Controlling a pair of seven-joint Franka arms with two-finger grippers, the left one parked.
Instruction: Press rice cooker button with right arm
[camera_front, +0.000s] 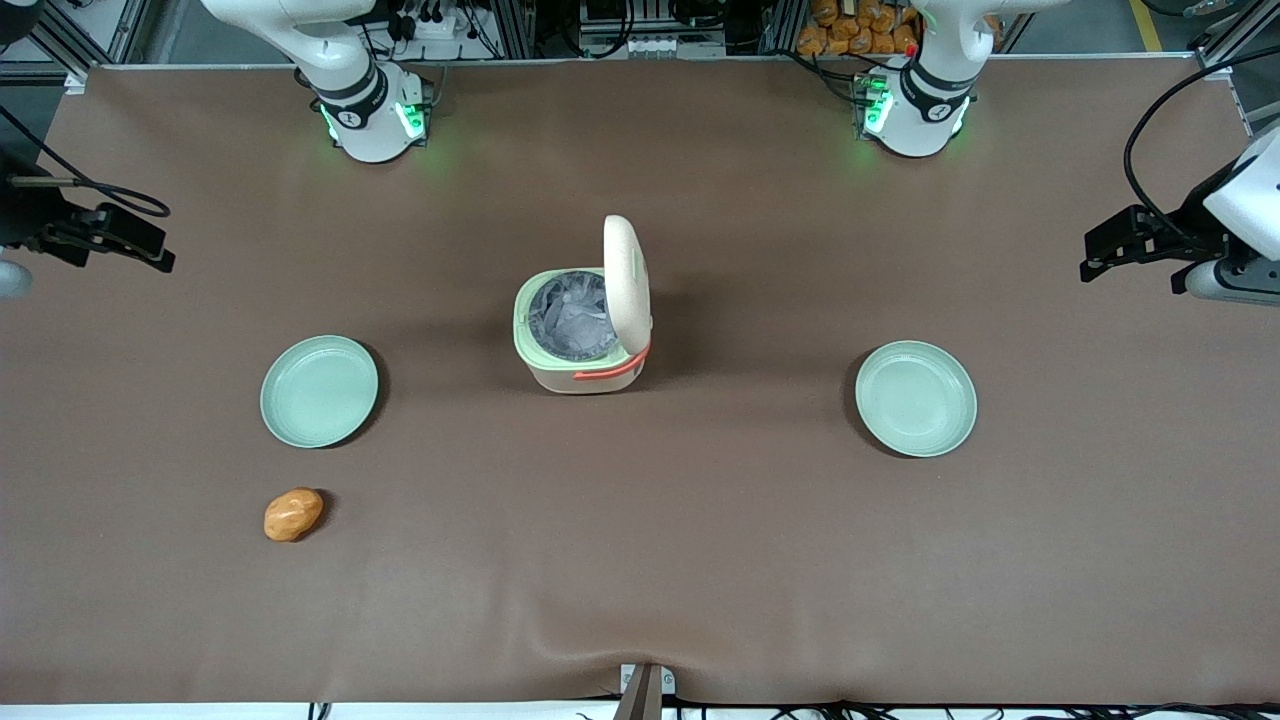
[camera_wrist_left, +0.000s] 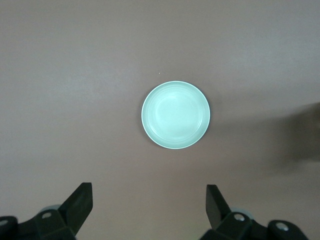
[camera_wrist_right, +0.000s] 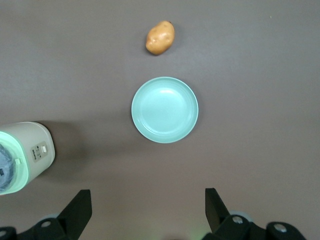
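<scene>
The cream rice cooker (camera_front: 585, 335) stands mid-table with its lid (camera_front: 627, 285) raised upright, showing the silvery inner pot (camera_front: 575, 318), the pale green rim and the coral-red handle (camera_front: 612, 372). Part of it also shows in the right wrist view (camera_wrist_right: 30, 150), with small printed marks on its side. I cannot pick out the pale green button on the lid in any view. My right gripper (camera_front: 150, 250) hangs high over the working arm's end of the table, far from the cooker. It is open and empty (camera_wrist_right: 148, 200).
A pale green plate (camera_front: 319, 391) lies below the gripper (camera_wrist_right: 165, 110). A potato (camera_front: 293, 514) lies nearer the front camera than that plate (camera_wrist_right: 160, 37). A second green plate (camera_front: 915, 398) lies toward the parked arm's end (camera_wrist_left: 175, 115).
</scene>
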